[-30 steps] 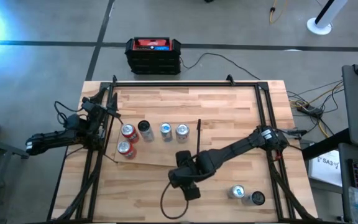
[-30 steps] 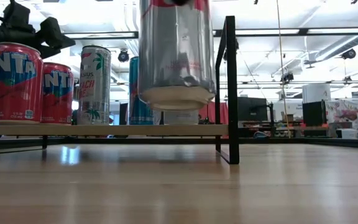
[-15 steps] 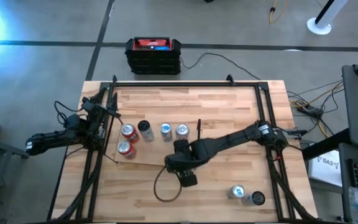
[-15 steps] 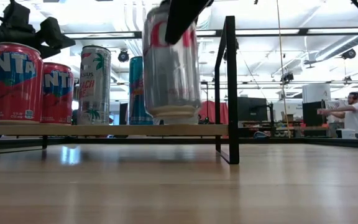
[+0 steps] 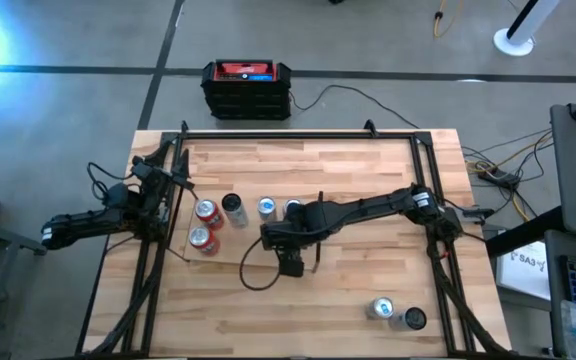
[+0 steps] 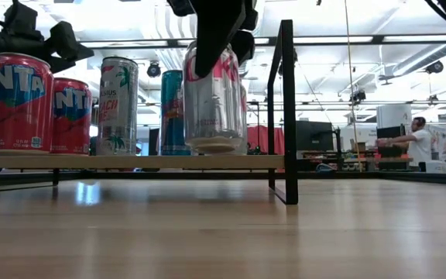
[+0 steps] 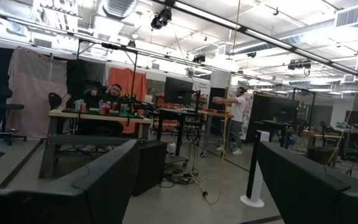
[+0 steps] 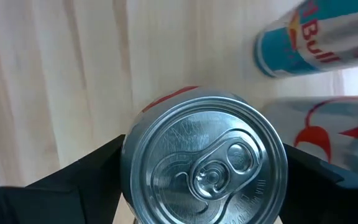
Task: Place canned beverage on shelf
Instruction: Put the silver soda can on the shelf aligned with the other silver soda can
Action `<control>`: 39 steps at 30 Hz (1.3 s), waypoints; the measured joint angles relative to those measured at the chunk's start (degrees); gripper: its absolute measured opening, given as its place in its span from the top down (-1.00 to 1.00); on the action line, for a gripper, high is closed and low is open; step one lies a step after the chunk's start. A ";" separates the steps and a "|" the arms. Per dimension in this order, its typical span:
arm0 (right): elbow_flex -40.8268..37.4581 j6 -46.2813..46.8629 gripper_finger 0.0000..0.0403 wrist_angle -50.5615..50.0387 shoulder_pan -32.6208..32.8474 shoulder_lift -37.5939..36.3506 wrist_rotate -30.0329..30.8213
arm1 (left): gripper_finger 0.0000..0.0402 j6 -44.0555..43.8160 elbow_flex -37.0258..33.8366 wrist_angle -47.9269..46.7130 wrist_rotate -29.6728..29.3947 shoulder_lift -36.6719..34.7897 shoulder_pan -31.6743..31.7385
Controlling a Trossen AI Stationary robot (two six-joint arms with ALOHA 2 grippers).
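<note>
Over the shelf [image 5: 253,250], the right arm stretches leftward, its hand [image 5: 281,243] pinching an upright silver can [image 6: 211,97].

You're looking at a black-and-red case [image 5: 247,88] sitting on the floor well beyond the right gripper [image 6: 219,54]; a person [image 6: 419,143] is standing far off elsewhere in the room.

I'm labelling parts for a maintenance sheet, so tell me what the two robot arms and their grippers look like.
Both arms are dark, slim and jointed. The right arm has a pale band near its base joint and a thin black cable looping below its gripper. The left arm trails black cables and has a pale tip. The right gripper's fingers are flat, black and angular.
</note>
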 joint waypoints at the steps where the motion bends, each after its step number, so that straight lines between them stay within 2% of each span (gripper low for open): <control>1: 0.00 0.09 -0.54 -0.09 0.01 -0.02 0.04 | -0.55 -0.02 0.00 0.00 0.00 0.00 0.00; 16: 0.00 6.21 -0.55 -2.48 0.39 -0.02 2.85 | -0.55 0.00 0.00 0.00 0.00 0.00 0.00; 22: -0.02 9.58 -0.65 -3.25 1.25 -0.04 6.60 | -0.55 0.00 0.00 0.01 0.00 0.00 -0.01; 39: -0.01 12.14 -0.71 -3.56 2.78 -0.28 7.93 | -0.55 -0.02 0.00 0.00 0.00 -0.01 -0.02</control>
